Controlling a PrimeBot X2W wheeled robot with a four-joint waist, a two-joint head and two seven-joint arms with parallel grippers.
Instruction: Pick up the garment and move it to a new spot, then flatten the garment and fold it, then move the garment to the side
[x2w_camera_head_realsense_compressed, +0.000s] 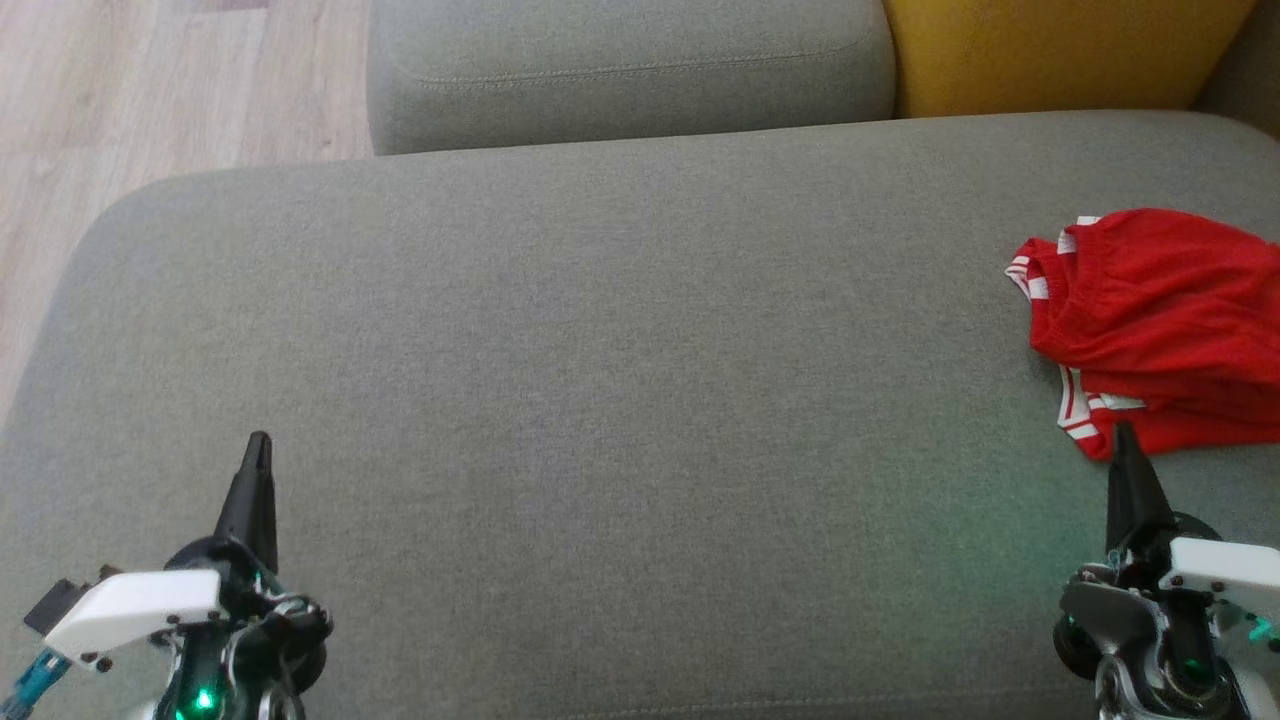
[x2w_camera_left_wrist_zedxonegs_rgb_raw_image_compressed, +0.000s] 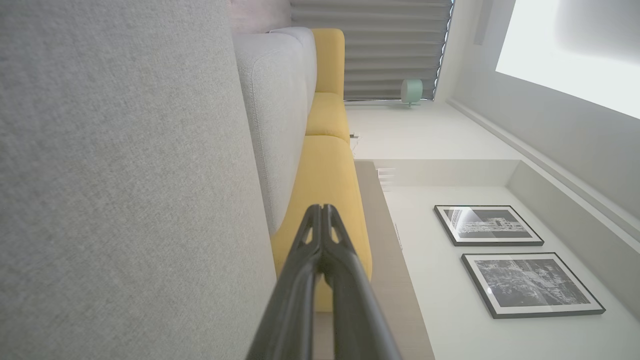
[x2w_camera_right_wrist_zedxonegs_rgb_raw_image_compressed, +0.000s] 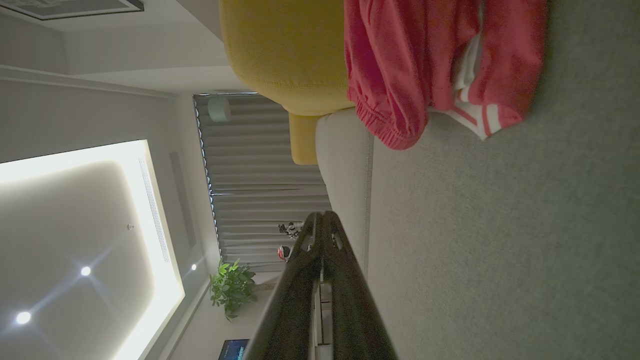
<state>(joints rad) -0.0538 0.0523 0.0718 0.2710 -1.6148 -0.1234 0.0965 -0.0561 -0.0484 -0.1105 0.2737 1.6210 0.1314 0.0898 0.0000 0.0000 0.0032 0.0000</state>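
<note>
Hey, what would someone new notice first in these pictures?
The crumpled red garment with white stripes, at the right edge of the grey sofa seat. Next, the yellow cushion beyond it. The right tool, shut, points toward the garment.

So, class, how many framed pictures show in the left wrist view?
2. The first framed picture sits mid-right; the second framed picture is just below it, lower right.
</note>
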